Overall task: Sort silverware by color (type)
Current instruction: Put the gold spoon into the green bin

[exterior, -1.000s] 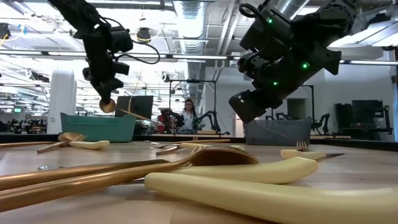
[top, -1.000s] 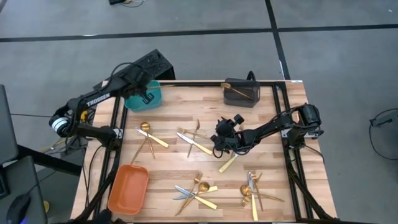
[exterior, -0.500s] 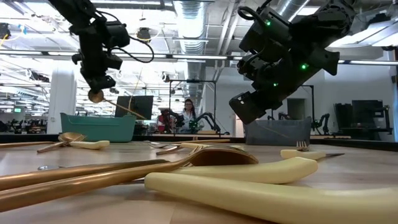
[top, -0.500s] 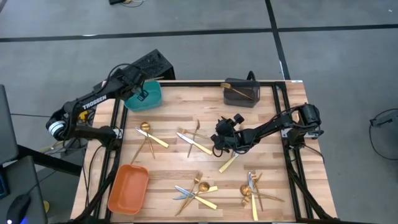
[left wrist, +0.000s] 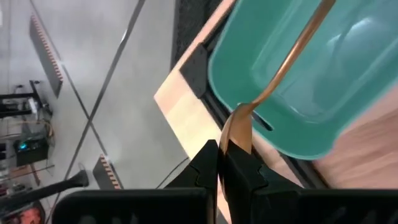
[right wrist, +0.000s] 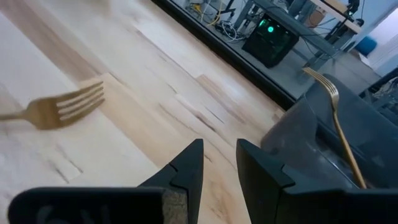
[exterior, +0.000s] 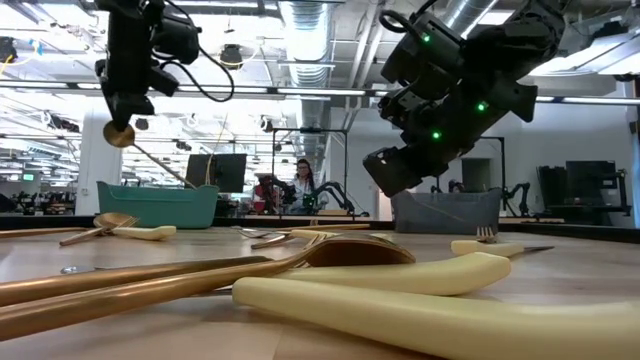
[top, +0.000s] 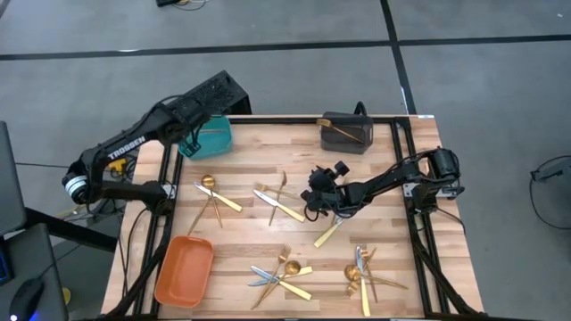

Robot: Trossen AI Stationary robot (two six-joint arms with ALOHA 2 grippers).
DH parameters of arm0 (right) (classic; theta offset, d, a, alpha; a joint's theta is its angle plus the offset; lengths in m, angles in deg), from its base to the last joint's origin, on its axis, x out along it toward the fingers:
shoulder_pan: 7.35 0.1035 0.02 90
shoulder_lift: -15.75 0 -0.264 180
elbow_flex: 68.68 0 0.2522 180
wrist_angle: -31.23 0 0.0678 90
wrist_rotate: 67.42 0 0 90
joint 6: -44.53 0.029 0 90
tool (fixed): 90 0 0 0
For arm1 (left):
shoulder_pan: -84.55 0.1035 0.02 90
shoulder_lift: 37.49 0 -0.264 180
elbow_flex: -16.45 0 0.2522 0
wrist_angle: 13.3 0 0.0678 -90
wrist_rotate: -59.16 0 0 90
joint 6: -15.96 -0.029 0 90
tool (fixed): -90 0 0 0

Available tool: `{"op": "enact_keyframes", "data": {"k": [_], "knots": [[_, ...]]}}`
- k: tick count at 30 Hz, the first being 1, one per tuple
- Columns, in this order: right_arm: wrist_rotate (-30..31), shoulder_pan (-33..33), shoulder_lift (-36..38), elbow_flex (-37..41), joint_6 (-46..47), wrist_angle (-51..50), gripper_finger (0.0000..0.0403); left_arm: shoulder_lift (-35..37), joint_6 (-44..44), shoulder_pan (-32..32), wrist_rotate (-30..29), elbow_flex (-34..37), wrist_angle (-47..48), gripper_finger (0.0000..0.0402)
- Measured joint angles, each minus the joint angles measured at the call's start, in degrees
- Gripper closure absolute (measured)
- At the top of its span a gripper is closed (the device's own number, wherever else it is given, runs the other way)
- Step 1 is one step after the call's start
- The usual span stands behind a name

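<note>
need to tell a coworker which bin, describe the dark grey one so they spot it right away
Look along the far edge of the wooden table, right of centre. The dark grey bin sits there with one gold fork inside; the teal bin and orange bin stand to the left.

robotics lab, open-plan. i note: exposed ceiling ducts (exterior: 300, 20) and strip lights, far rows of monitors (exterior: 215, 170), another robot rig beside a seated person (exterior: 300, 185), grey concrete floor (top: 294, 22) around my table (top: 294, 160).

Bins: three — teal bin (top: 212, 138), orange bin (top: 184, 270), dark grey bin (top: 346, 133)
Arms: two
Silverware clusters on table: about five; exact piece count unclear
</note>
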Motion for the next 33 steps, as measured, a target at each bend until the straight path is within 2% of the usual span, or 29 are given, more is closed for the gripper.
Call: {"op": "enact_keyframes", "data": {"k": [7,13,17,21,27,33], "knots": [[-2.05,0.22,-0.02,-1.02,-4.46,0.73,0.0282,-1.63,0.68,0.14,-0.35,0.06,-0.94,0.0401],[-2.86,-0.03,-0.02,-1.11,-4.47,0.71,0.0282,-8.42,0.82,0.14,-2.82,0.98,-1.47,0.0401],[-2.99,-0.38,-0.02,-1.11,-4.44,0.71,0.0282,-13.50,-4.44,0.18,-1.20,0.98,-11.53,0.0401],[-3.02,0.22,-0.02,-1.11,-4.43,-0.01,0.0282,-17.13,-11.01,-1.64,5.20,0.90,-21.44,0.0401],[-3.12,0.92,-0.02,-1.11,-4.39,-2.91,0.0282,-20.34,-16.02,-5.01,5.71,0.90,-27.29,0.0401],[-3.34,0.85,-0.02,-1.11,-3.35,-3.08,0.0282,-21.29,-17.45,-3.73,7.90,0.92,-34.54,0.0401]]}}
